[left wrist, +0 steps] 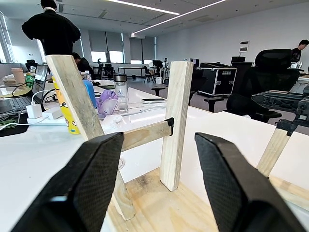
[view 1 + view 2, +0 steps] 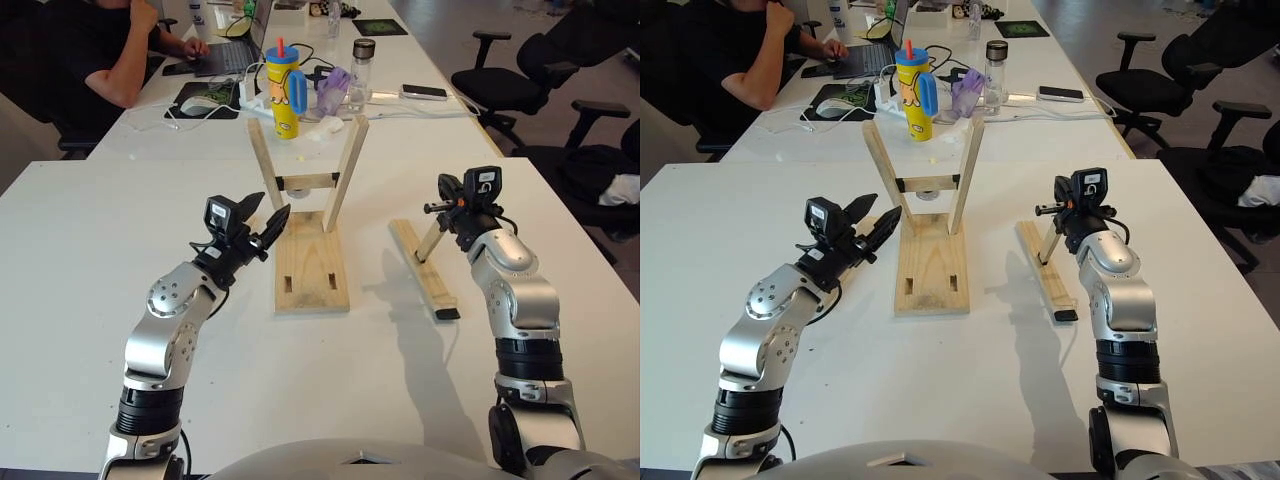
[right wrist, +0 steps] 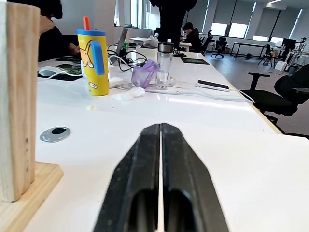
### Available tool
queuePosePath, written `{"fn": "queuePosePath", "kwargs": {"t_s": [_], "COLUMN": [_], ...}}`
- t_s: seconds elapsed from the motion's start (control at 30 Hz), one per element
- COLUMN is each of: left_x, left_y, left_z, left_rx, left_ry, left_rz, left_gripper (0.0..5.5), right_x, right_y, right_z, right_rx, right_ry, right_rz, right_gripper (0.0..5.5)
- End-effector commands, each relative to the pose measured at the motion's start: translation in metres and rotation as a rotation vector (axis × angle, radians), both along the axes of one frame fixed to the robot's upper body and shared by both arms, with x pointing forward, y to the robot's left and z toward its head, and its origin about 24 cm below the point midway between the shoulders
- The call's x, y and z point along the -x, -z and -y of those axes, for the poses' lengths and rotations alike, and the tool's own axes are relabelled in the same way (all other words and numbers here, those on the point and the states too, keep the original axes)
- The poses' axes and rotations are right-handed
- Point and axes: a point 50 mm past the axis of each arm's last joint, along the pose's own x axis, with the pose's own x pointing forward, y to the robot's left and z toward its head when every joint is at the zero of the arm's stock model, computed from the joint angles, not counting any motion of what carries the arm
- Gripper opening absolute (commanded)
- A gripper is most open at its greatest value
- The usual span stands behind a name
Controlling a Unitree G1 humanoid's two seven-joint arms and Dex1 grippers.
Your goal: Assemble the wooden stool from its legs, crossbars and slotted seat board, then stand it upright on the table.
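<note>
The slotted seat board (image 2: 312, 268) lies flat in the middle of the white table. At its far end two legs (image 2: 348, 172) stand upright, joined by a crossbar (image 2: 308, 182). My left gripper (image 2: 268, 226) hovers open just left of the board, near the base of the left leg; across its fingers (image 1: 87, 183) the legs (image 1: 175, 121) are seen close ahead. To the right a second leg (image 2: 424, 268) lies flat with a crossbar (image 2: 431, 243) rising from it. My right gripper (image 2: 432, 209) is shut just above that crossbar's top, with nothing between its fingers (image 3: 145, 159).
On the table behind stand a yellow cup (image 2: 283, 90), a clear bottle (image 2: 362, 62), a purple item (image 2: 335, 90), a phone (image 2: 424, 92) and cables. A person works at a laptop at the far left. Office chairs (image 2: 520, 80) stand to the right. Open tabletop lies near me.
</note>
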Motion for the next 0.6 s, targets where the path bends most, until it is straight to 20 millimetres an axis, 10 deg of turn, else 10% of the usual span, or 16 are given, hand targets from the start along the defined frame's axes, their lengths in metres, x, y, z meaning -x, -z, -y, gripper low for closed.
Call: {"fn": "queuePosePath", "kwargs": {"t_s": [0.03, 0.6], "left_x": [-0.002, 0.002], "left_y": [0.0, 0.003], "left_z": [0.002, 0.003], "left_rx": [0.002, 0.011], "left_ry": [-0.002, -0.012], "left_rz": [0.0, -0.011], "left_gripper": [2.72, 2.72], "right_x": [0.002, 0.002], "right_y": [0.007, -0.116], "right_z": [0.001, -0.018], "right_rx": [-0.018, 0.058], "right_ry": [0.019, -0.076], "right_rz": [-0.026, 0.583], "right_gripper": [0.03, 0.03]}}
